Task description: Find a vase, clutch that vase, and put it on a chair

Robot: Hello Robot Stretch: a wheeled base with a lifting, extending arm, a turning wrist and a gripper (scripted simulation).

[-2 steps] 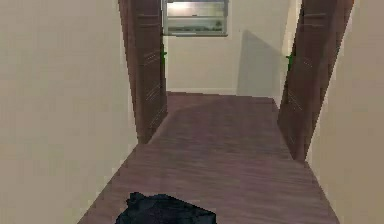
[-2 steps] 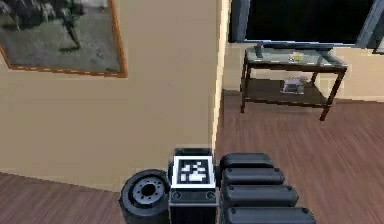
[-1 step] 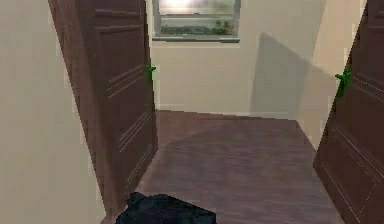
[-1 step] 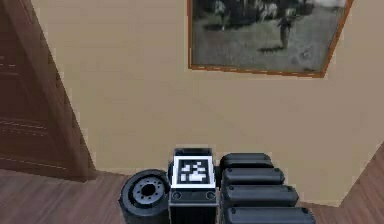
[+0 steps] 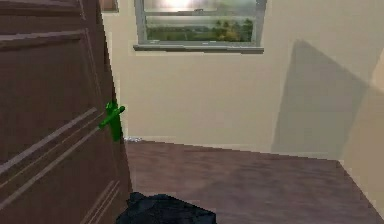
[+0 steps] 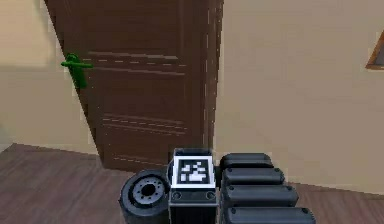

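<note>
The gripper [image 6: 145, 198] sits low in the arm side view, a dark round body left of a white marker square [image 6: 192, 170]; its far end cannot be made out, so I cannot tell whether it grasps anything; behind it stands a panelled door [image 6: 150, 80] with a green lever [image 6: 76, 68]; the forward view has a brown door [image 5: 55, 110] with a green handle [image 5: 114, 120] at its left, a window [image 5: 200, 22] above, and a wooden floor [image 5: 250, 185].
</note>
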